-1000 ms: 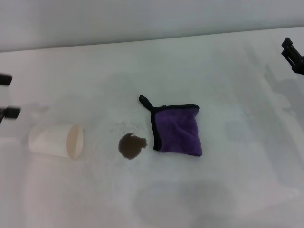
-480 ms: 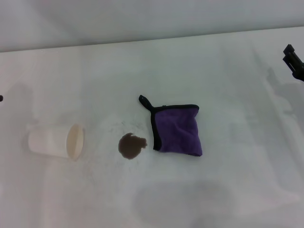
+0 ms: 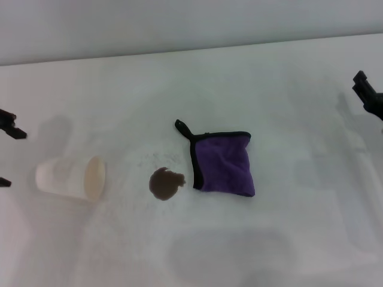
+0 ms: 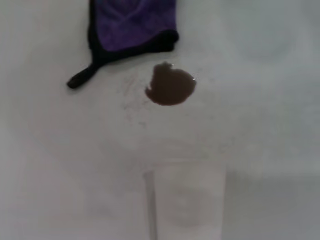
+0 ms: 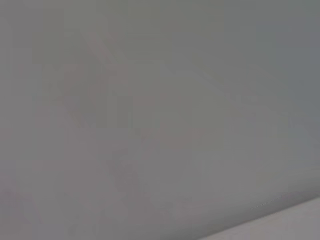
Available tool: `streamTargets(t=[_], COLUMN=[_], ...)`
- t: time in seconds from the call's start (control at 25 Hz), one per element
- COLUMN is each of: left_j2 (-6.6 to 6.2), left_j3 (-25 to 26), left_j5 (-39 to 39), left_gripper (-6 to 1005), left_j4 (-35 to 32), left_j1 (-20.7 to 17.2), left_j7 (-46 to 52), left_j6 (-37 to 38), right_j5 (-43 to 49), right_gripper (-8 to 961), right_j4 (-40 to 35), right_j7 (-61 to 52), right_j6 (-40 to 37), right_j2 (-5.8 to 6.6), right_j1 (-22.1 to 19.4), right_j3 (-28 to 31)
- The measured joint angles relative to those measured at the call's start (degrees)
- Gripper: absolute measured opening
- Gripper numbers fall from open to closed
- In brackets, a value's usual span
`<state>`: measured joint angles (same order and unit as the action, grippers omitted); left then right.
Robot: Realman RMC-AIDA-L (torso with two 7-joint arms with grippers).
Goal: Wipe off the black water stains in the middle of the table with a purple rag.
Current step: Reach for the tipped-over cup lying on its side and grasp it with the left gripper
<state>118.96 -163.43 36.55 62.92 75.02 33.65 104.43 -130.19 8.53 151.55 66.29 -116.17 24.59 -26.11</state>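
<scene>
The purple rag (image 3: 222,162) lies folded on the white table (image 3: 287,239), its black loop (image 3: 181,127) pointing to the far left. The dark brown water stain (image 3: 166,183) sits just left of the rag, apart from it. My left gripper (image 3: 7,154) is at the left edge, open, its fingertips (image 3: 13,127) spread just left of a tipped cup's base end. My right gripper (image 3: 368,95) hangs at the right edge, far from the rag. The left wrist view shows the rag (image 4: 132,25) and the stain (image 4: 170,85). The right wrist view shows only grey.
A white paper cup (image 3: 72,177) lies on its side left of the stain, mouth toward it; it also shows blurred in the left wrist view (image 4: 187,200). The table's far edge (image 3: 191,55) meets a grey wall.
My left gripper slipped out of sight at the left edge, then came back lower, next to the cup. My right gripper moved down along the right edge. Rag, stain and cup stayed put.
</scene>
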Motion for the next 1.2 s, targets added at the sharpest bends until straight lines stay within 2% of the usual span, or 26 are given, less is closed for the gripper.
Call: streamTargets(t=[0.32, 0.64, 0.76, 1.2], left_j2=[-0.04, 0.08, 0.11, 0.09], left_j3=[0.08, 0.2, 0.22, 0.22], left_j5=[0.65, 0.11, 0.04, 0.85], left_gripper=[841, 835, 832, 824], left_j4=[-4.98, -12.44, -16.24, -23.71], left_j1=[-0.14, -1.35, -1.94, -1.53], left_j7=[0.34, 3.51, 5.1, 7.7], left_j6=[-4.36, -8.66, -12.59, -18.37], right_j5=[0.03, 0.03, 0.03, 0.02], right_gripper=[817, 816, 816, 815], right_j4=[0.94, 0.82, 0.6, 0.3], right_j7=[0.32, 0.32, 0.32, 0.32], right_j6=[0.0, -0.39, -0.95, -2.97], right_j2=[-0.02, -0.02, -0.02, 0.23], right_j1=[-0.81, -0.3, -0.41, -0.78], right_j3=[0.27, 0.27, 0.27, 0.95])
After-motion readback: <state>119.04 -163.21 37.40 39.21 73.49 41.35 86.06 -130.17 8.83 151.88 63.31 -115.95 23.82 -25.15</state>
